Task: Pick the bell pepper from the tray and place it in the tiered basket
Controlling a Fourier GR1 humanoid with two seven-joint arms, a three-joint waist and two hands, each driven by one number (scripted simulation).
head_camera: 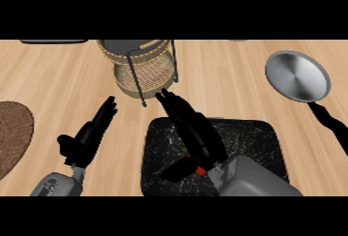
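The black speckled tray (255, 138) lies at the lower middle of the counter. My right hand (197, 133) hovers over the tray's left part, its fingers straight and pointing up-left toward the basket, its thumb spread below. The bell pepper (200, 170) shows only as a red sliver, with a bit of green under the palm between the thumb and the wrist. The rest of it is hidden. The wicker tiered basket (142, 69) on its black wire frame stands at the top middle, just beyond the fingertips. My left hand (88, 136) rests open at the left, fingers up.
A steel frying pan (297, 76) sits at the right, its black handle (329, 122) running down toward the right edge. A brown round mat (12, 133) lies at the left edge. A dark flat object (53, 41) shows at the top left.
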